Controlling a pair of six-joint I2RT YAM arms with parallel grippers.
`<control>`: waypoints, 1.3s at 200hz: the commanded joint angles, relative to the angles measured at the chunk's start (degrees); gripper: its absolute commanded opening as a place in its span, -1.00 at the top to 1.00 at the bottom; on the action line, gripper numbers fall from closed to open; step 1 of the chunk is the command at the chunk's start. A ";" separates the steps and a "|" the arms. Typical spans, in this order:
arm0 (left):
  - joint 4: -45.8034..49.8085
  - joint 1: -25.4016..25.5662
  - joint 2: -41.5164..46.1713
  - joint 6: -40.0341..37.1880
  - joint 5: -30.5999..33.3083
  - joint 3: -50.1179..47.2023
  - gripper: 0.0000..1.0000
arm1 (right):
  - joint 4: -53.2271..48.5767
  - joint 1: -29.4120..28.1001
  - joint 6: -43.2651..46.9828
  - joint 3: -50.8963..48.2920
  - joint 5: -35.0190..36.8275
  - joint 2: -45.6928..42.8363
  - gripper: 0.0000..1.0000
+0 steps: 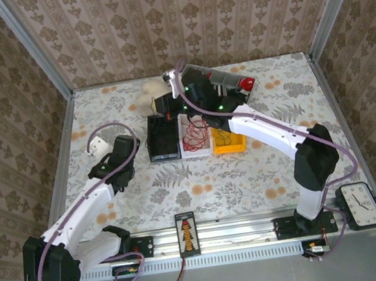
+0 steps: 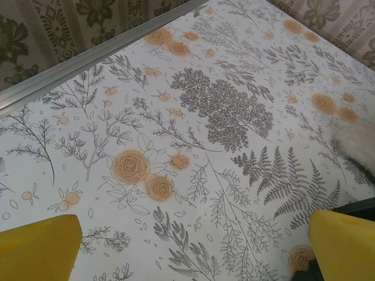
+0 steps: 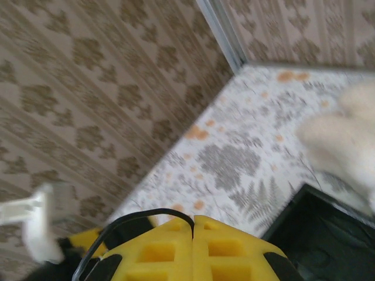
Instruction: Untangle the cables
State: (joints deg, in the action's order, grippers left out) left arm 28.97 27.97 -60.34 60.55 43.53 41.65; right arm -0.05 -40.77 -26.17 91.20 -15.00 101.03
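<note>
Three bins: black bin (image 1: 164,156), white bin (image 1: 195,153) and yellow bin (image 1: 230,148) stand touching in a row at mid-bench
Cables (image 1: 196,136): a red tangle lying inside the white bin
Right claw (image 3: 193,225): yellow fingers pressed tight together, with a thin black cable (image 3: 140,215) arcing out of the seam where they meet and down to the left; a blurred white piece (image 3: 34,225) hangs beside it
Right arm (image 1: 270,133): stretched from the near right corner over the yellow bin, its wrist above the far ends of the bins
Left claw (image 2: 193,246): fingers spread wide with nothing between them, above bare patterned cloth
Left arm (image 1: 85,202): lies along the left side, well apart from the bins
Bench (image 1: 201,187) edges: a metal rail (image 1: 62,157) runs down the left edge, close to the left claw; papered walls rise just behind the rails
Open room: bare cloth between the bins and the near rail, and across the left half
Fluffy cream thing (image 1: 146,99): far side, just behind the black bin
Clock (image 1: 361,204): near right corner, beside the right arm's base
</note>
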 commanded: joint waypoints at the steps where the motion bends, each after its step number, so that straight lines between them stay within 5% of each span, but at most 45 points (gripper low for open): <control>1: 1.70 -0.60 0.66 1.67 0.58 -0.74 -0.99 | 3.08 -0.18 -0.46 2.98 -2.87 -3.22 0.93; 82: 1.79 -0.63 0.57 1.76 0.57 -0.95 -1.00 | 3.08 -0.03 1.12 7.17 -3.45 -3.99 0.93; 113: 1.70 -0.63 0.66 1.85 0.33 -1.04 -1.00 | -1.63 -0.04 1.46 8.31 1.48 -1.79 0.92; 205: 1.62 -1.41 1.79 0.35 0.00 -0.60 -1.00 | -16.24 -0.18 6.65 12.94 14.32 16.39 0.87; 238: 1.35 -1.43 1.80 -0.78 -0.20 -0.43 -1.00 | -23.03 -0.14 7.36 17.21 13.53 20.73 0.27; 260: 0.95 -1.45 1.63 -1.12 -0.46 -0.44 -1.00 | -23.04 -0.23 7.51 16.49 14.52 19.89 0.13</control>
State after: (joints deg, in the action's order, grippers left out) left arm 29.23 26.89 -59.33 61.17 43.29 41.19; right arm -20.43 -40.77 -19.55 105.06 -2.76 122.50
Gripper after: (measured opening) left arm 0.997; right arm 0.413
